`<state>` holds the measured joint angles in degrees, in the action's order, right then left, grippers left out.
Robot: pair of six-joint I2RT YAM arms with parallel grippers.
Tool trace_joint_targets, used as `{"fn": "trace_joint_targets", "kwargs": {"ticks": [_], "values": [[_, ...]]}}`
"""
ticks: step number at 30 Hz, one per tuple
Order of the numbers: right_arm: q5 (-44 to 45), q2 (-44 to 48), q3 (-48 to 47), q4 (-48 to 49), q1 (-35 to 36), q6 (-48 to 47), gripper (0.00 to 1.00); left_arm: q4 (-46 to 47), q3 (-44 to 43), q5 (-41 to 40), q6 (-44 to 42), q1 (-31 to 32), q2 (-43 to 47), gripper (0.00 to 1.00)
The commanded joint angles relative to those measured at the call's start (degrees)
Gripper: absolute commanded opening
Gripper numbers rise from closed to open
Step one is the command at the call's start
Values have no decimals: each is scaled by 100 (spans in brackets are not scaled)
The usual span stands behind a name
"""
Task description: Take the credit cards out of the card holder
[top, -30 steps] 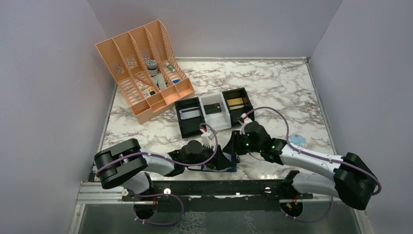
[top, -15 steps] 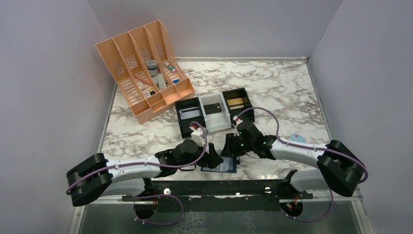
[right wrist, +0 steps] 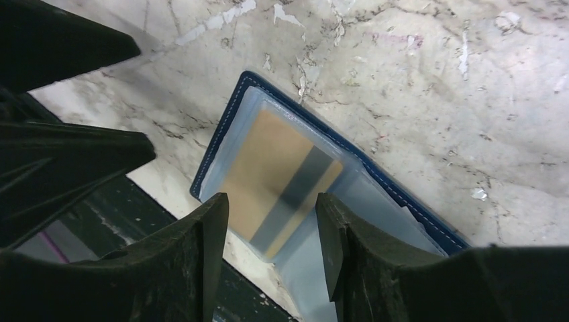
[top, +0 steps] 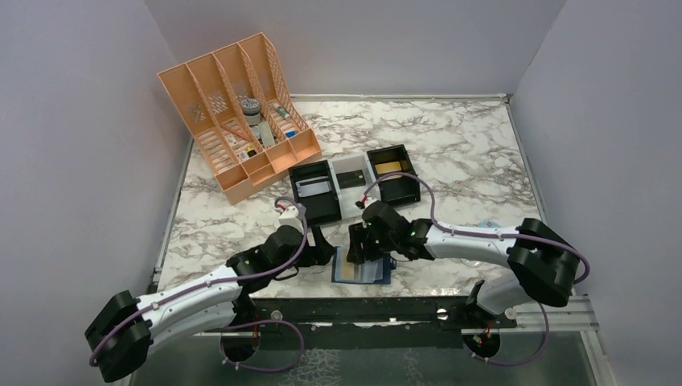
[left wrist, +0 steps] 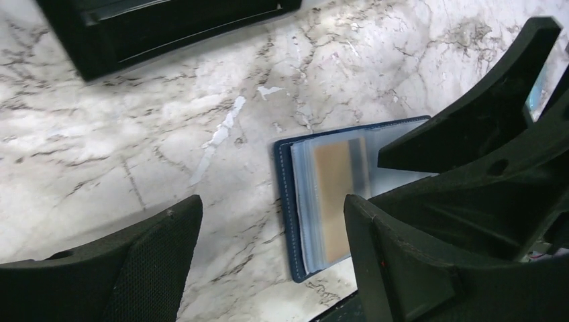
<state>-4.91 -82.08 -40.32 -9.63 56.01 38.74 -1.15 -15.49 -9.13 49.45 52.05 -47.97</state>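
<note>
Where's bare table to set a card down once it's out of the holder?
Bare marble lies right of the trays, out to the table edge, and on the left in front of the file rack. The near middle is crowded: left gripper and right gripper around the card holder.

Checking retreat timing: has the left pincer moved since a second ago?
Yes. The left pincer moved left, away from the open navy bifold card holder; it is now just below the left-hand black rectangular box tray.

No lettering I can read anywhere: the gold-tan card [right wrist: 272, 164] under the right gripper [right wrist: 268, 208] shows only a dark stripe.
</note>
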Motion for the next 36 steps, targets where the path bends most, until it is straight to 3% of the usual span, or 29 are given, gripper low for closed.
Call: {"fn": "trace_joint_targets", "kwargs": {"ticks": [1,9,18,21,28,36], "values": [[887,-382,-373,-458,322,272,54,-583,210,-353,229,-94,692,81],[1122,-436,-506,-599,512,313,51,-937,535,-485,496,-109,1741,84],[932,-875,-397,-458,509,395,55,-927,514,-406,513,-116,1723,84],[1056,-912,-382,-452,512,298,43,-826,507,-366,500,-112,1631,84],[915,-695,-125,-32,502,136,25,-699,458,-249,473,-112,1450,84],[451,-545,300,552,299,315,18,-193,584,117,476,-110,1323,84]]}}
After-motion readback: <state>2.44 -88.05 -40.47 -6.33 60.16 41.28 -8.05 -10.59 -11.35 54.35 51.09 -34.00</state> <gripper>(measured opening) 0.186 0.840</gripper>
